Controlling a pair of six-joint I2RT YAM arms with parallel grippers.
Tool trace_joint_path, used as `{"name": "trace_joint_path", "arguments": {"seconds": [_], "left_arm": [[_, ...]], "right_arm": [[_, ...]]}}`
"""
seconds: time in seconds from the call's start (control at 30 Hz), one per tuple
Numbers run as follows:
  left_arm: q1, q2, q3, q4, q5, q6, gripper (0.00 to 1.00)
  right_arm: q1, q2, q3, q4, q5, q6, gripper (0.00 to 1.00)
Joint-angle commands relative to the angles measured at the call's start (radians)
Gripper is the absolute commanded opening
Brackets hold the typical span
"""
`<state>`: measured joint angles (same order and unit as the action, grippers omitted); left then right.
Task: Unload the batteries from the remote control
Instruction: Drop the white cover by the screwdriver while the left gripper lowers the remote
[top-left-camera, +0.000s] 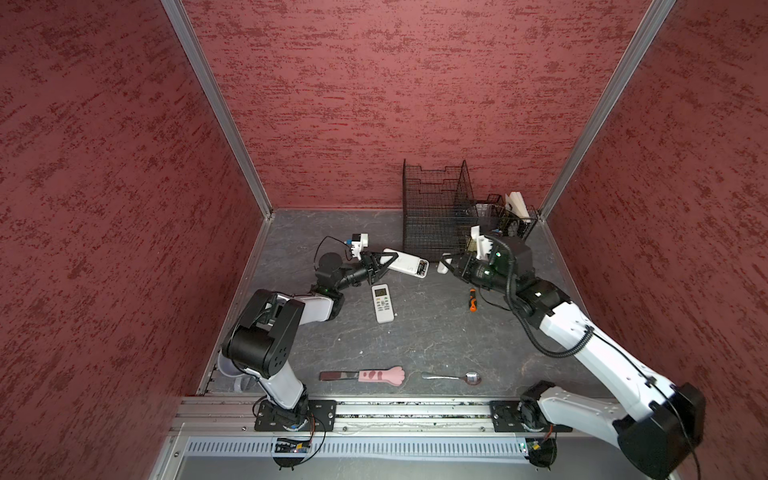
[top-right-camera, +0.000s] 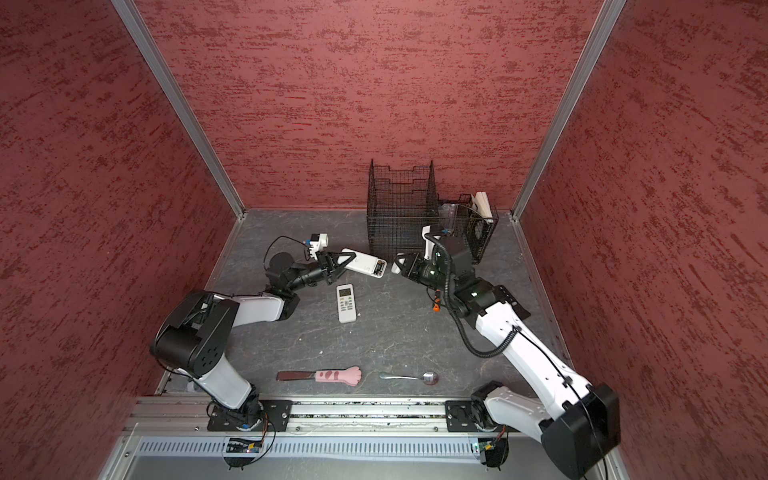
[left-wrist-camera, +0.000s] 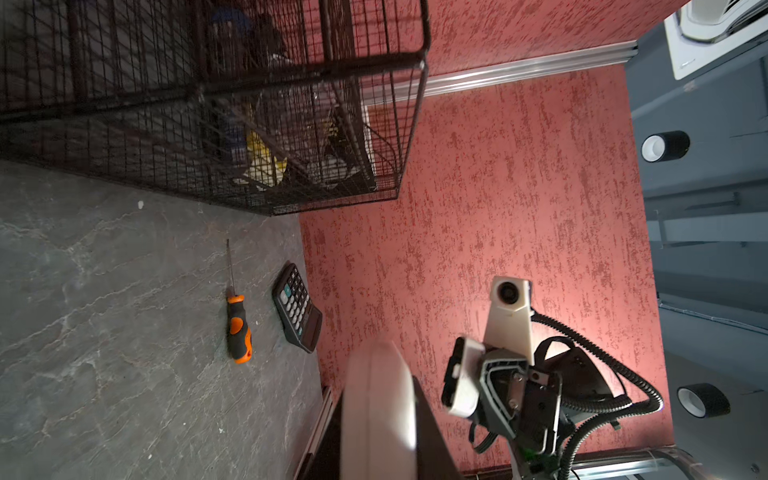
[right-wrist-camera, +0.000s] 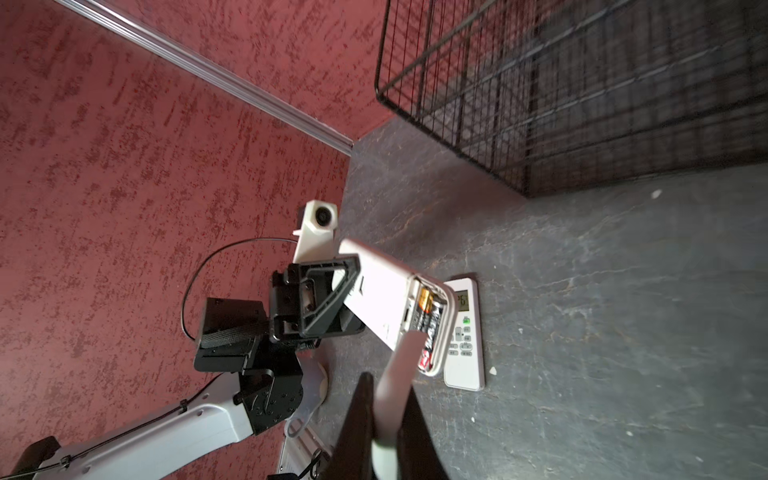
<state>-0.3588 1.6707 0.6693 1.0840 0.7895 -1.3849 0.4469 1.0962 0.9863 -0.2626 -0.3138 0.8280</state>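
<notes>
sitting side by side in the open compartment of a white remote (right-wrist-camera: 380, 291): black batteries (right-wrist-camera: 430, 322), one gold end showing. left gripper (top-left-camera: 388, 266) is clamping the remote's body, reaching rightward; right gripper (right-wrist-camera: 388, 399), facing it, is pinching the white battery cover (right-wrist-camera: 403, 357).

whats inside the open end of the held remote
Dark batteries with a gold end, lying lengthwise in the remote. The white cover in front hides part of them.

screwdriver (left-wrist-camera: 238, 328) beside calculator (left-wrist-camera: 297, 307) — spoon (top-left-camera: 453, 377) near paw-handled knife (top-left-camera: 361, 376); wire basket (top-left-camera: 432, 216)
</notes>
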Motion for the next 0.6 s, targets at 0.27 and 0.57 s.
{"name": "trace_joint_path", "arguments": {"seconds": [0.27, 0.57], "left_arm": [[-0.239, -0.039, -0.018, -0.203, -0.164, 0.199, 0.00], [-0.335, 0.061, 0.013, -0.214, -0.215, 0.223, 0.00]], "right_arm": [[-0.248, 0.144, -0.075, -0.163, 0.252, -0.207, 0.00], [-0.274, 0.336, -0.083, -0.164, 0.410, -0.256, 0.00]]}}
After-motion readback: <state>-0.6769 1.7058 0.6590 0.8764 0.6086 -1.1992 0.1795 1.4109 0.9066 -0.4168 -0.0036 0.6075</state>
